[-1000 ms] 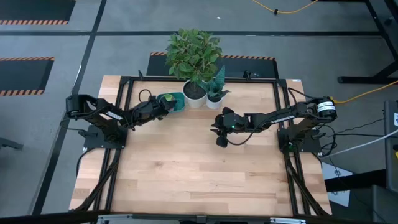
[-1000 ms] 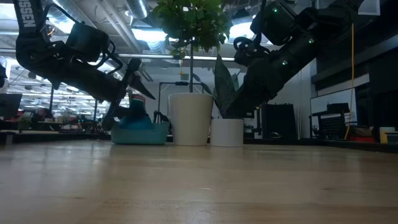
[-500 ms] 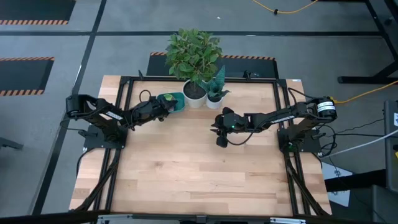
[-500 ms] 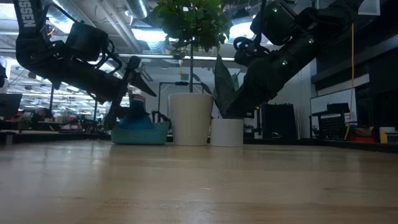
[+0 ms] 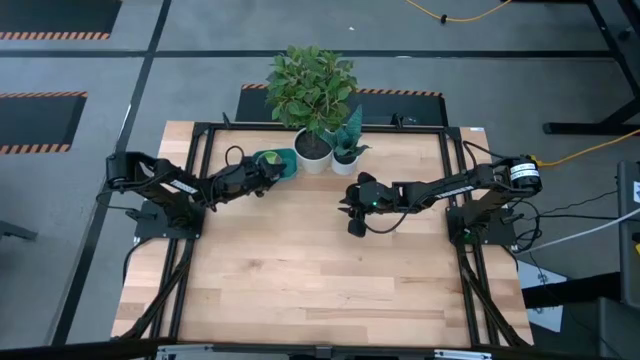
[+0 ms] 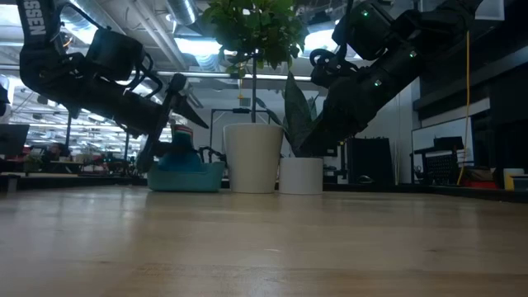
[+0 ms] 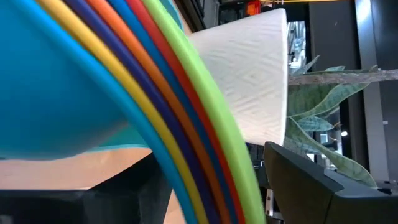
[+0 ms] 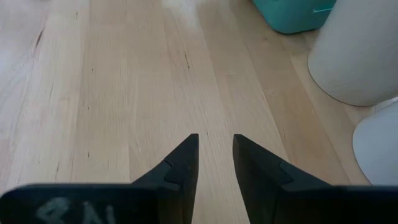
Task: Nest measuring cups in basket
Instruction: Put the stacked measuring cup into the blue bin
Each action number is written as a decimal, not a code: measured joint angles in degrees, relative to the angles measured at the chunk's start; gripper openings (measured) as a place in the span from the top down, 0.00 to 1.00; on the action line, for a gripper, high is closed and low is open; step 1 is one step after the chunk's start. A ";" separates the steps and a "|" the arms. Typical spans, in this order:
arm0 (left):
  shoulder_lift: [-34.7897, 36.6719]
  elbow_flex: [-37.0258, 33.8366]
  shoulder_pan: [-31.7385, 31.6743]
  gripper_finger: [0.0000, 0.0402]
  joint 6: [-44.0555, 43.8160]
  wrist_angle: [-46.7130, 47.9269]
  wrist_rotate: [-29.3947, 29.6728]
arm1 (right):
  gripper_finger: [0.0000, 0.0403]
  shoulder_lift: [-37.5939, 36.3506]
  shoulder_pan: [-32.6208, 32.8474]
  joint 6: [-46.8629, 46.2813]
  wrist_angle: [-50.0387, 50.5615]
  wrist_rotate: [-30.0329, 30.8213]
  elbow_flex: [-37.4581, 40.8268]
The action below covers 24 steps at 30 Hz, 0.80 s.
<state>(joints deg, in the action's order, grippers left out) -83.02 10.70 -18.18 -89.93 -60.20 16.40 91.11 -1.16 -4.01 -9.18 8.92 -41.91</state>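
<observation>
The measuring cups (image 5: pixel 268 158) sit nested as one stack in the teal basket (image 5: pixel 284 162), at the far side of the table. In the left wrist view the stack (image 7: pixel 124 74) fills the picture, with light blue, yellow, dark blue, orange, blue, red and green rims side by side. In the low view it (image 6: pixel 177 153) sticks up out of the basket (image 6: pixel 188 177). My left gripper (image 5: pixel 262 172) (image 6: pixel 172 142) is open, its fingers on either side of the stack. My right gripper (image 5: pixel 351 208) (image 8: pixel 216 140) hovers mid-table, open by a narrow gap and holding nothing. My left gripper comes at the nested stack slanting down from the table's left, one finger (image 7: pixel 311 186) just beside the green rim (image 7: pixel 239 155). I cannot tell whether the fingers touch the cups.
A large white pot (image 5: pixel 312 150) (image 6: pixel 253 157) with a leafy plant stands right next to the basket, and a smaller white pot (image 5: pixel 345 160) (image 6: pixel 299 175) beside that. Bare wooden tabletop (image 5: pixel 300 270) stretches toward the near edge. A black frame borders the table's sides.
</observation>
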 joint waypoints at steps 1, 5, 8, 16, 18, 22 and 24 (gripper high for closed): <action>0.00 0.00 -0.02 0.41 -0.02 0.35 0.00 | 0.74 0.00 0.00 0.00 -0.01 -0.01 0.00; 0.00 0.00 0.00 0.41 -1.46 1.98 -0.96 | 0.74 0.00 -0.01 0.00 0.01 0.00 0.00; 0.00 0.00 -0.02 0.41 -2.80 4.18 -1.09 | 0.74 0.00 -0.01 0.00 -0.01 -0.01 0.00; 0.00 -0.01 -0.02 0.41 -2.93 5.35 -2.25 | 0.74 0.00 0.01 0.00 0.01 0.01 0.00; 0.00 0.00 -0.02 0.41 -2.93 5.61 -2.60 | 0.74 0.00 0.01 0.00 -0.01 0.01 0.00; 0.00 -0.01 -0.02 0.41 -2.94 6.67 -4.13 | 0.74 0.00 -0.01 0.00 -0.01 0.01 0.00; 0.00 -0.02 0.00 0.41 -2.94 7.74 -5.14 | 0.74 0.00 -0.01 0.00 0.01 0.01 0.00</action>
<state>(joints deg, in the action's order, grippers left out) -83.02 10.68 -18.17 -92.87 -52.46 11.26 91.11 -1.17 -4.01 -9.17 8.93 -41.91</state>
